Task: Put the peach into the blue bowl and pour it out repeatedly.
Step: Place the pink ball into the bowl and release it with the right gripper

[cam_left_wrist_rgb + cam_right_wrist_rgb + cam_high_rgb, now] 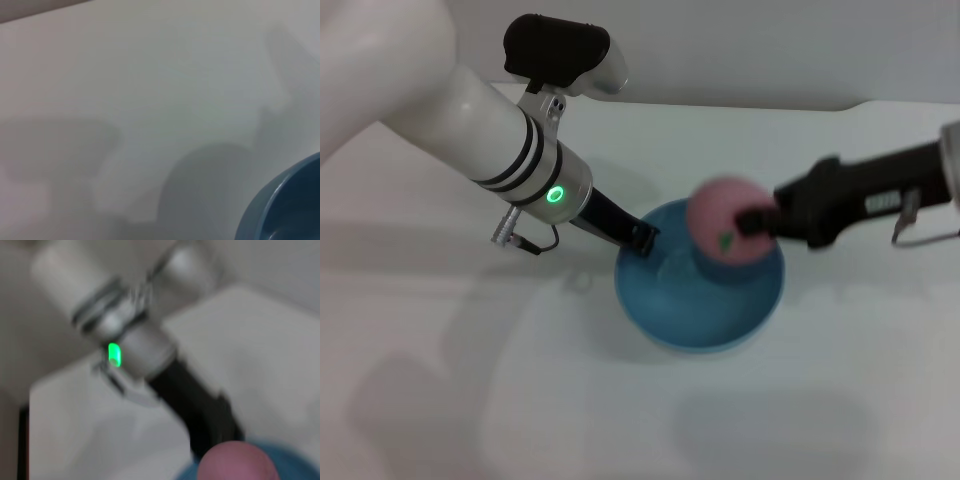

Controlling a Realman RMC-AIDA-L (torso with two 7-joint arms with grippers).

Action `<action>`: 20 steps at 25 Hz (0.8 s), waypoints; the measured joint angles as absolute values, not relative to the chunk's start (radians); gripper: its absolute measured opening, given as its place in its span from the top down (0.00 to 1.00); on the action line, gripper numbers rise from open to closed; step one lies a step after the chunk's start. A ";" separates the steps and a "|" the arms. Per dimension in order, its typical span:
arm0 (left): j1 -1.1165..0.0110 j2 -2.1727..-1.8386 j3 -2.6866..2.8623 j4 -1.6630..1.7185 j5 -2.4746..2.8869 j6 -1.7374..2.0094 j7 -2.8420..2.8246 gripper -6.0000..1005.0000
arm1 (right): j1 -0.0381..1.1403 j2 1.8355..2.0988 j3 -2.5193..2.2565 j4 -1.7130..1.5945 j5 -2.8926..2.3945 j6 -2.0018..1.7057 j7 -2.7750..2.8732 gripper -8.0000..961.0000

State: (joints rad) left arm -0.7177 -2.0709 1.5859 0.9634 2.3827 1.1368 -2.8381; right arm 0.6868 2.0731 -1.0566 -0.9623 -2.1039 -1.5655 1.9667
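- Looking down from the head camera, the peach is seen clamped in the right gripper above the blue bowl; the bowl's left rim is pinched by the left gripper on the white table.
- Through the left wrist view, only a curved part of the bowl's rim is shown on the table.
- Through the right wrist view, the peach is shown near, with the left arm behind it.

The peach is motion-blurred in the head view, and the right tool covers its right side. In the right wrist view the bottom edge cuts off all but its top. The left tool meets the blue bowl's upper-left rim; whether its fingers clamp there cannot be told. In the left wrist view only a corner of the bowl shows, lower right.
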 joint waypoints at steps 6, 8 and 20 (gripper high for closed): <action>-0.721 -2.066 1.575 0.963 2.367 1.132 -2.839 1.00 | 0.688 2.077 -1.169 -0.935 -2.194 -1.489 1.969 0.91; -0.721 -2.065 1.575 0.964 2.367 1.132 -2.839 1.00 | 0.685 2.077 -1.177 -0.934 -2.195 -1.479 1.963 0.88; -0.736 -2.063 1.575 0.965 2.367 1.129 -2.831 1.00 | 0.680 2.075 -1.156 -0.961 -2.161 -1.457 1.955 0.57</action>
State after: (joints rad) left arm -0.7362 -2.0626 1.5751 0.9646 2.3669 1.1291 -2.8314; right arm 0.6804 2.0754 -1.1562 -0.9611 -2.1605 -1.4572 1.9552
